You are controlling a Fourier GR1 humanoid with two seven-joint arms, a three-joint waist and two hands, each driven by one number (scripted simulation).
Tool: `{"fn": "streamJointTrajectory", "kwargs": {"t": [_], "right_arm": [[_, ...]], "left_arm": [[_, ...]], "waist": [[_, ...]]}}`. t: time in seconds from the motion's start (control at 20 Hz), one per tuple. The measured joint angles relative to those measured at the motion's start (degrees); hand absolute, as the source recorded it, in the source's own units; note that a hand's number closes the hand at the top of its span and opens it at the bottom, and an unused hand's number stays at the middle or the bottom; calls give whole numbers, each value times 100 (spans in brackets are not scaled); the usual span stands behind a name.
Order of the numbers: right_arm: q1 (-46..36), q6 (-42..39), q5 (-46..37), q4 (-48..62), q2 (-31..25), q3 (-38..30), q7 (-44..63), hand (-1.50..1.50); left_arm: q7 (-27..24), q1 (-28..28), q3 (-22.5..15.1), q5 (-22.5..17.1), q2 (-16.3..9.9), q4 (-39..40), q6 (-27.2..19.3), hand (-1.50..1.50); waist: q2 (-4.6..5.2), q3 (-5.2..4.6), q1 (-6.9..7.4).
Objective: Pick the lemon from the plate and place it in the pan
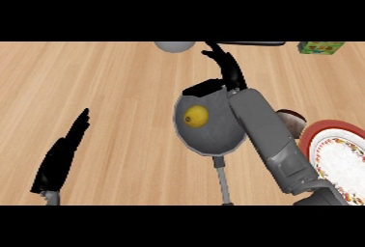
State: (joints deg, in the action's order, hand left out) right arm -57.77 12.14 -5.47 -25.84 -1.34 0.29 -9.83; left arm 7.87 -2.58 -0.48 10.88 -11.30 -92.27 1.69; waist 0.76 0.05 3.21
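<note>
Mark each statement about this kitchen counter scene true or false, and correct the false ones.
1. The lemon lies in the pan. True.
2. The right hand is curled round the lemon. False: it is beyond the pan's far rim, holding nothing, apart from the lemon.
3. The plate is at the view's right, with no lemon visible on it. True.
4. The left hand rests on the pan's handle. False: it is open at the lower left, away from the pan.

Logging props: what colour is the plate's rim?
Red rim on the plate, white centre; head view.
</note>
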Motion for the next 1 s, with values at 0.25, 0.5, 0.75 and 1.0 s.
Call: {"fn": "streamJointTrajectory", "kwargs": {"t": [0.25,0.5,0.75,1.0], "right_arm": [[-35,-274,365,252,-691,-578,-337,-150],[115,-845,483,506,-1477,-867,-938,-150],[359,-1530,512,833,-2277,-1057,-1562,-150],[488,-2138,488,1171,-2948,-1176,-1964,-150]], "left_arm": [[-15,14,80,-17,1,44,-16,0],[48,1,136,-32,-11,-14,1,0],[118,-38,156,-43,-46,-166,61,0],[66,-74,92,59,37,-116,10,0]], "waist": [[0,0,-104],[-4,1,-139],[3,5,-127],[13,8,-111]]}}
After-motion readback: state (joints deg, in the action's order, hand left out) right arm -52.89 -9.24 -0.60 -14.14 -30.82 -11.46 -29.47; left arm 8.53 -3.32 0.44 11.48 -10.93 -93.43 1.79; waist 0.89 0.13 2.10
